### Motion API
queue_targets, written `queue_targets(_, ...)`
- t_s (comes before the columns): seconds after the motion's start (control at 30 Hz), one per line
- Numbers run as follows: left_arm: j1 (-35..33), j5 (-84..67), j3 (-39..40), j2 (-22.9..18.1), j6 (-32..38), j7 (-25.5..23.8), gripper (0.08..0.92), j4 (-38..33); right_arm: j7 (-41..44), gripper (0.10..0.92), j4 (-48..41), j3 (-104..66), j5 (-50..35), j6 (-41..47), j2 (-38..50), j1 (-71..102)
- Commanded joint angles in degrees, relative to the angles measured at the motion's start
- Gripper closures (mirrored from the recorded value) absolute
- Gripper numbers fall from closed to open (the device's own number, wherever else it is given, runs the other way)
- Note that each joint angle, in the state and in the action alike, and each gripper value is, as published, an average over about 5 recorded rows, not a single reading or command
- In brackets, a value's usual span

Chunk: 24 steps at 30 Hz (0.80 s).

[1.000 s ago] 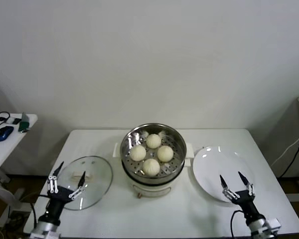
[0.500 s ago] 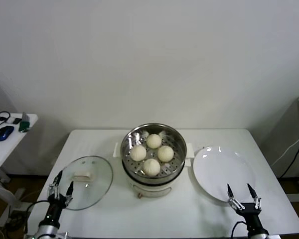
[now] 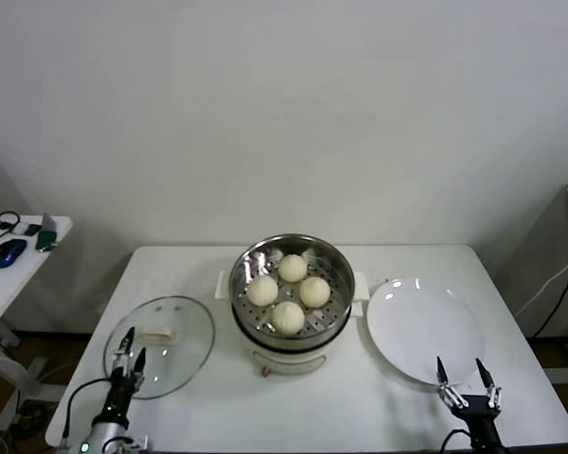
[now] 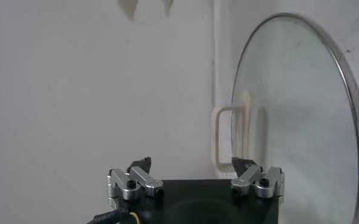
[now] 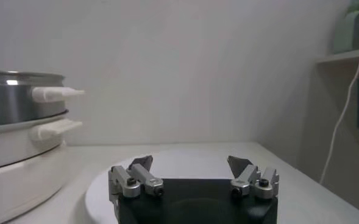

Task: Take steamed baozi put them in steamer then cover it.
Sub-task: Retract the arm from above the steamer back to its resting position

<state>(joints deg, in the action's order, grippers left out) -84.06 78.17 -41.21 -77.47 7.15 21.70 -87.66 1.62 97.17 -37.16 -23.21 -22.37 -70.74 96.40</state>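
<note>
**Both arms drawn back to the near edge; buns loaded, lid still off**

Near edge, left: the left tool sits low at the front of the white tabletop, fingers apart and empty, over the near rim of the round transparent glass cover with metal rim and cream handle. A second ago it stood higher and more to the left, with its fingers spread wide across the lid's edge; it has since dropped toward the robot's body. The cover lies flat on the tabletop, unmoved.

Near edge, right: the right tool is likewise apart and holding nothing, just off the near rim of the flat round white plate. It too has slid back and down from its earlier place over the plate, which is bare.

Centre, farther back: the round shiny stainless-steel steamer on its cream-white base holds all four small cream-white steamed baozi on the perforated tray, same arrangement as before.

Judgement: loading looks complete; covering is not yet done. The retreat reads as a reset before the lid grasp.
</note>
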Motion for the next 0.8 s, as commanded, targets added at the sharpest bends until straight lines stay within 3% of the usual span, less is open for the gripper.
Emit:
queue_targets(0.03,4.6,4.5,1.2,-0.1,-1.5,1.1,0.177,3.4,-0.5,0.203,-0.1,-0.4,0.5,-0.4,-1.0,0.5)
queue_targets(0.57,9.6,6.1,1.9,0.9,-1.3,1.5,0.183,9.7,-0.4,0.203,0.5,-0.7,0.6,-1.1,-2.2,1.2)
queue_targets(0.8,9.4,6.5,1.6,0.8,-0.8,1.9,0.346,10.7,-0.4,0.203,0.7,-0.8,1.1,-1.1,-2.5,0.9)
